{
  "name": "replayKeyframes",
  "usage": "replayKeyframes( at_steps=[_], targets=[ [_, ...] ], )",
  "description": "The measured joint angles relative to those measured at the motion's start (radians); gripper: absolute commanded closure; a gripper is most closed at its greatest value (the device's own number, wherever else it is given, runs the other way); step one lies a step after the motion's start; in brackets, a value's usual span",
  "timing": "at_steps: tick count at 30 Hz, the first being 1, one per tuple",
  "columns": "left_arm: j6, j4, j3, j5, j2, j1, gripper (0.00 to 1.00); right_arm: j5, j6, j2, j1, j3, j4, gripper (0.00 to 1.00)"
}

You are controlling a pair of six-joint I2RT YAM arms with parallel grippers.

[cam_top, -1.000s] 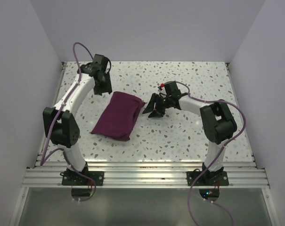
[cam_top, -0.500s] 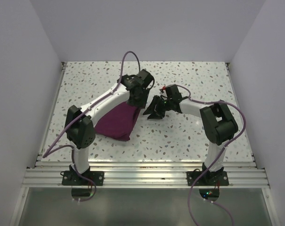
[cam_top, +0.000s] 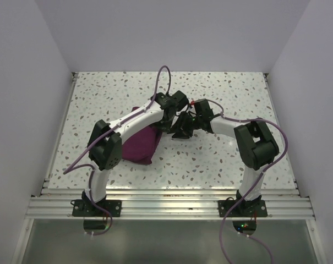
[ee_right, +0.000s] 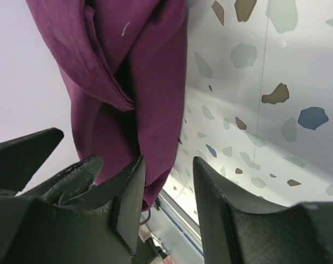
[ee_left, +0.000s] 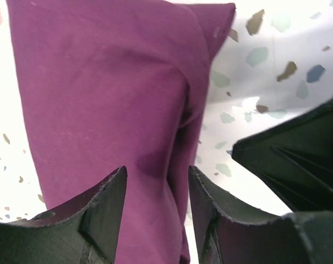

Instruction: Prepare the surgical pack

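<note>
On the speckled table (cam_top: 227, 159), left of centre, the surgical pack (cam_top: 138, 146) lies wrapped. Finishing its right end seems the step in hand. The left gripper (ee_left: 155, 176) hovers above that end, the right gripper (ee_right: 167, 165) beside its loose fold (ee_right: 100, 66), both parted and empty. Next, probably pinch and tuck that fold.

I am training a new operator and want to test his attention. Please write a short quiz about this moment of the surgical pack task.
1. True or false: the purple wrapped bundle lies spread out as one flat cloth.
2. Consider the left gripper and the right gripper. Which is at the bundle's right end? A) left only B) right only C) both
3. Fill in: the left gripper's jaws stand ____.
Key: 1 false; 2 C; 3 open.
</note>
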Motion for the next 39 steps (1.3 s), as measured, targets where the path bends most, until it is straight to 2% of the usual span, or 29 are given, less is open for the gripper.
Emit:
replayKeyframes(
  at_steps=[3,5,9,21,27,39],
  targets=[
    [0.000,-0.001,0.000,-0.026,0.002,0.000,0.51,-0.002,0.015,0.000,0.002,0.000,0.016,0.59],
    [0.001,0.000,-0.001,-0.034,0.002,0.000,0.55,-0.004,0.029,0.001,0.003,0.000,0.036,0.66],
    [0.002,0.007,-0.018,-0.036,0.004,0.008,0.73,-0.007,0.068,0.016,0.011,0.001,0.079,0.77],
    [0.039,0.039,-0.052,0.014,0.006,0.060,1.00,-0.007,0.196,0.083,0.069,0.046,0.189,0.96],
    [0.052,0.043,-0.052,0.043,0.006,0.060,1.00,0.001,0.227,0.101,0.076,0.092,0.208,1.00],
    [0.063,0.044,-0.052,0.096,-0.003,0.068,1.00,0.104,0.208,0.111,0.124,0.149,0.162,1.00]
  ],
)
